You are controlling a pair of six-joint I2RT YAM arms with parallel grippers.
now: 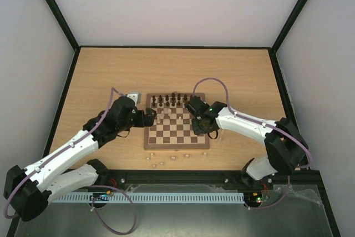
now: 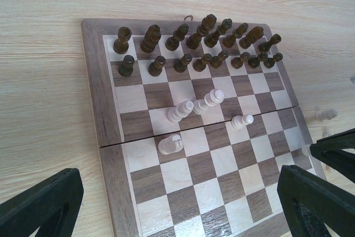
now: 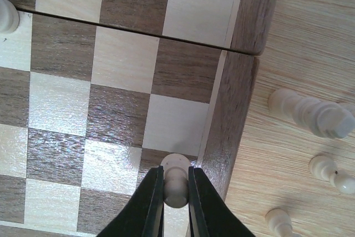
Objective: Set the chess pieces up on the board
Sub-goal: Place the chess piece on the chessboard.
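**Top view.** The board [image 1: 176, 121] sits mid-frame on the table [image 1: 100, 76]. Dark pieces [image 1: 166, 101] fill its two upper rows. Loose pale pieces [image 1: 161, 162] lie on the table just below its lower edge. The left pincer [image 1: 151, 117] is at the board's left edge and the right pincer [image 1: 205, 127] is over its right side.

**Left wrist view.** The dark rows stand across the upper part of the frame. Four pale ones at mid-frame stand upright on the squares. The left pincer is spread wide, one finger in each lower corner, and holds nothing.

**Right wrist view.** At bottom centre the right pincer is closed on the held piece [image 3: 176, 165], a small pale one. It is in the column of squares beside the board's right border. Whether its base touches the square cannot be told. More pale ones lie on the table at the right of the frame.

**Handling assessment.** The pieces are judged light, rigid, smooth turned wood, so they are likely to roll or tip. The best hold is across the narrow stem above the base. Any that tip over will need standing up.
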